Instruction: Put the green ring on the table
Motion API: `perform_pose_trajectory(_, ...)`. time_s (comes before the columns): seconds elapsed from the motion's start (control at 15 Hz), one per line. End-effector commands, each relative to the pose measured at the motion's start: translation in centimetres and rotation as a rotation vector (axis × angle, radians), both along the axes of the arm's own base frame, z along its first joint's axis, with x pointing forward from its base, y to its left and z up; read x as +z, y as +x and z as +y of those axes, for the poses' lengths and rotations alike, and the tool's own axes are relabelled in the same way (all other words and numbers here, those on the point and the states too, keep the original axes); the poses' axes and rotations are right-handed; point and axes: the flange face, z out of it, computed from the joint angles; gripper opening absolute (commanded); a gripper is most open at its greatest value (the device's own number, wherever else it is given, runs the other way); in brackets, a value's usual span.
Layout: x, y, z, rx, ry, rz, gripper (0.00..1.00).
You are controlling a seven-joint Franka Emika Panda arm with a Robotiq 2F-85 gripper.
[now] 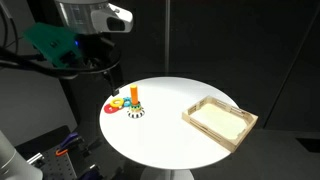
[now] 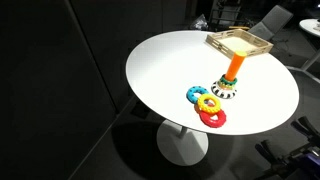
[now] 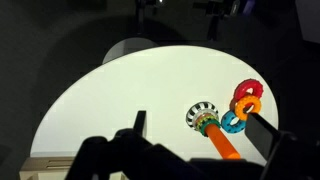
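Green ring [image 3: 206, 122] sits low on one orange peg [image 3: 223, 144], three loose rings [image 3: 245, 93] beside it, gripper [image 3: 200, 130] spread wide.

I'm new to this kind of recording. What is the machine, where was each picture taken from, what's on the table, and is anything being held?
The machine is a single robot arm with a two-fingered claw at its end. Two pictures come from cameras standing outside the robot, looking at a round white table from different places. The third comes from a camera on the wrist and looks down past the claw's dark fingers.

On the table are a shallow wooden tray and a stacking toy: an orange peg on a striped base. Three rings lie on the table beside the toy: a red ring, a yellow ring and a blue-green ring.

The claw is open above the table and holds nothing.
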Motion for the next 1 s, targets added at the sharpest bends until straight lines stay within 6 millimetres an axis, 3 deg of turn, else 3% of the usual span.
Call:
perform_pose_trajectory(0.0, 0.0, 0.0, 0.0, 0.000, 0.000, 0.001, 1.00)
perform_pose_trajectory(0.13, 0.0, 0.0, 0.0, 0.000, 0.000, 0.001, 1.00)
perform_pose_trajectory(0.4, -0.9, 2.2, 1.0, -0.001, 0.016, 0.030, 1.00)
perform_pose_trajectory(0.93, -4.6, 9.4, 6.7, 0.095, -0.026, 0.067, 1.00)
